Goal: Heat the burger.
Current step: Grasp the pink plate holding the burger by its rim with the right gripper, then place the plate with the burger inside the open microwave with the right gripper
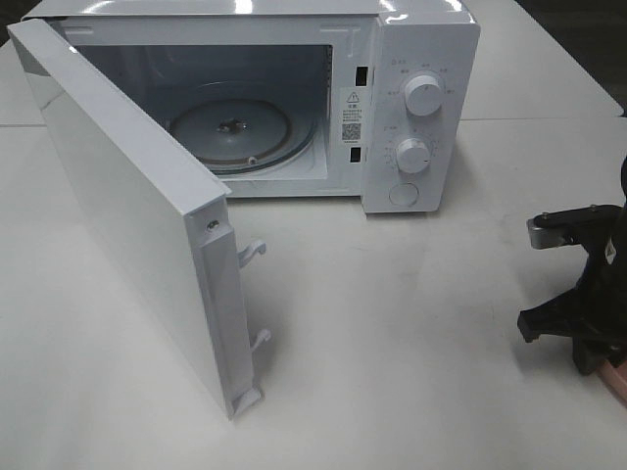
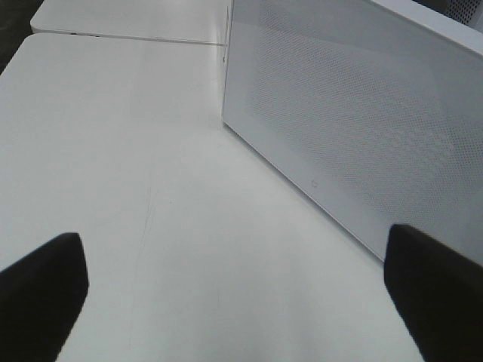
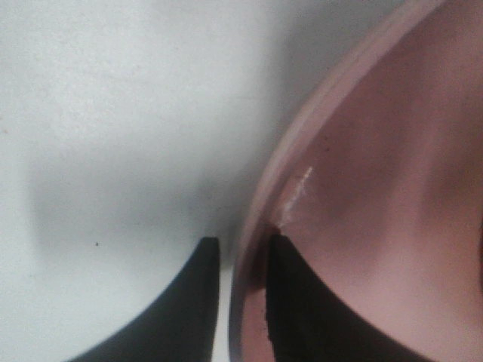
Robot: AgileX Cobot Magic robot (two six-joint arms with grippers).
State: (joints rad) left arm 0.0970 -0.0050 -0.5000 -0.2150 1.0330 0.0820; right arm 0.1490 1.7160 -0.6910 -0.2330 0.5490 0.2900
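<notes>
The burger is out of view in every frame. In the right wrist view my right gripper (image 3: 240, 302) has its two black fingers on either side of the raised rim of a pink plate (image 3: 377, 196), shut on it. The high view shows this gripper (image 1: 591, 354) at the far right table edge, with a sliver of the pink plate (image 1: 615, 380) beneath it. My left gripper (image 2: 234, 302) is open, nothing between its fingers, low over the table beside the microwave door (image 2: 355, 128).
A white microwave (image 1: 421, 98) stands at the back, its door (image 1: 127, 215) swung wide toward the front left. The glass turntable (image 1: 230, 127) inside carries nothing. The white table (image 1: 392, 323) extends in front of it.
</notes>
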